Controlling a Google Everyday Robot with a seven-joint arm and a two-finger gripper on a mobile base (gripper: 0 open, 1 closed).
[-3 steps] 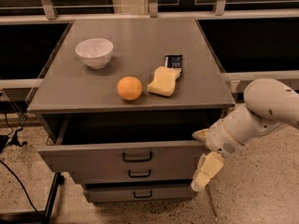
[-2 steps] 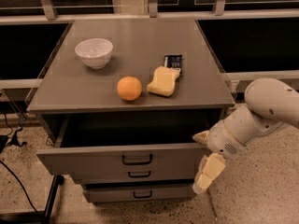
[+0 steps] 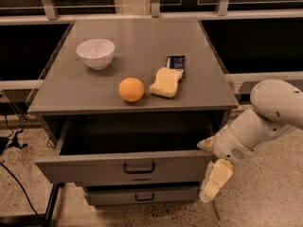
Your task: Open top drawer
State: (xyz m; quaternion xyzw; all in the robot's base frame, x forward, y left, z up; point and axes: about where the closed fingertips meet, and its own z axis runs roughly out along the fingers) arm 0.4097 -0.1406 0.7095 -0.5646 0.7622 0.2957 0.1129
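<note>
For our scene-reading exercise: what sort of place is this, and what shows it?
Probably a lab or workroom: a grey metal cabinet with its wide top drawer open, a speckled stone floor, and the robot's cream gripper by that drawer's front corner.

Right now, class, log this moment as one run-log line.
wide grey metal top drawer: pulled out | hand: low, beside drawer front's right end | contact: unclear

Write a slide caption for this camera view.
Top drawer open beneath the tabletop; gripper beside its right front corner.
</note>
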